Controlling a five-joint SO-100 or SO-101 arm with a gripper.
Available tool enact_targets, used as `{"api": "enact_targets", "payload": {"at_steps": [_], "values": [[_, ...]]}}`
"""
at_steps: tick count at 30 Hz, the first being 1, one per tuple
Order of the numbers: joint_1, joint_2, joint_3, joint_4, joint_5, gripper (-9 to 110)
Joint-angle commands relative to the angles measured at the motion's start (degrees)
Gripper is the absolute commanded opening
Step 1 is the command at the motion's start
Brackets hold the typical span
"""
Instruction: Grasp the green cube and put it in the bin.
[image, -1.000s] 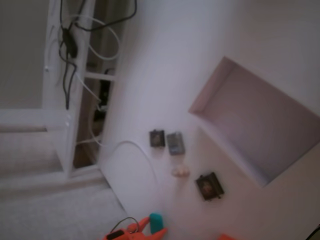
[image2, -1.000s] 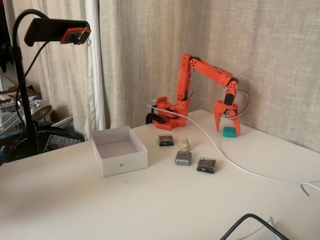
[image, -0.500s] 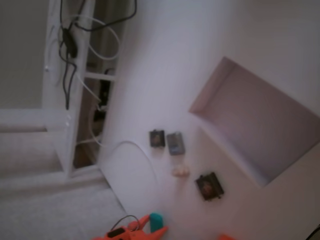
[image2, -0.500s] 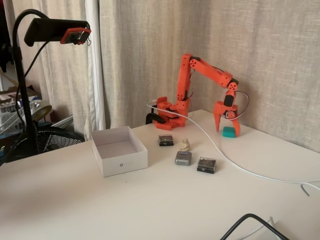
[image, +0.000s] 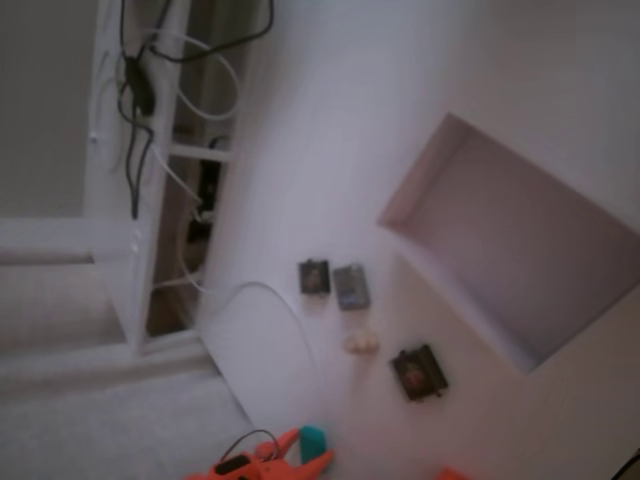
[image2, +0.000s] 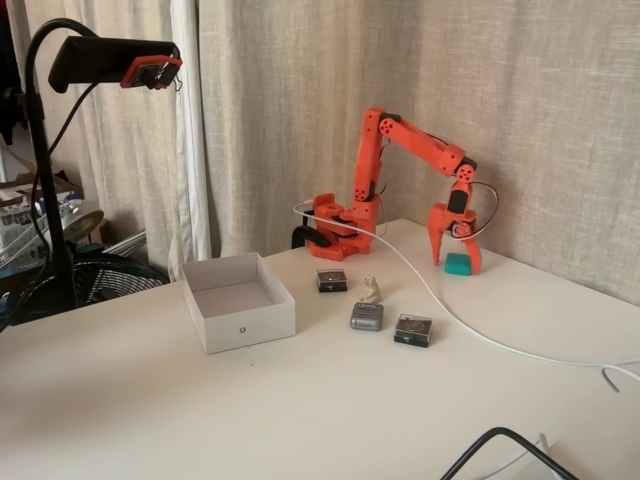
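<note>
The green cube (image2: 458, 265) rests on the white table at the far right, close to the curtain; in the blurred fixed view from above, the green cube (image: 313, 438) shows at the bottom edge. My orange gripper (image2: 456, 266) points down over it, open, one finger on each side of the cube; the orange gripper (image: 310, 448) also shows from above, its fingers flanking the cube. The bin (image2: 250, 325), a low white box with nothing in it, stands at the table's left; from above, the bin (image: 410, 195) lies at the right.
Between cube and bin lie three small dark square gadgets (image2: 332, 280) (image2: 366, 316) (image2: 413, 330) and a small beige figure (image2: 371, 290). A white cable (image2: 470, 328) runs from the arm base across the table. A black camera stand (image2: 45, 200) rises at the left.
The gripper has not moved around the cube, and its fingers sit as far from it as before. The cube stays on the table.
</note>
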Motion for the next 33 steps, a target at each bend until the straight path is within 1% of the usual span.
{"api": "enact_targets", "payload": {"at_steps": [1,12,25,27,30,33], "values": [[-0.5,0.2,-0.5,-0.9,0.2,30],[-0.7,0.3,-0.6,1.3,0.4,18],[-0.7,0.9,-0.7,4.4,0.4,16],[-0.8,0.9,-0.7,3.2,0.4,16],[-0.5,1.0,-0.8,1.9,0.4,10],[-0.3,1.1,-0.8,1.1,0.4,9]]}}
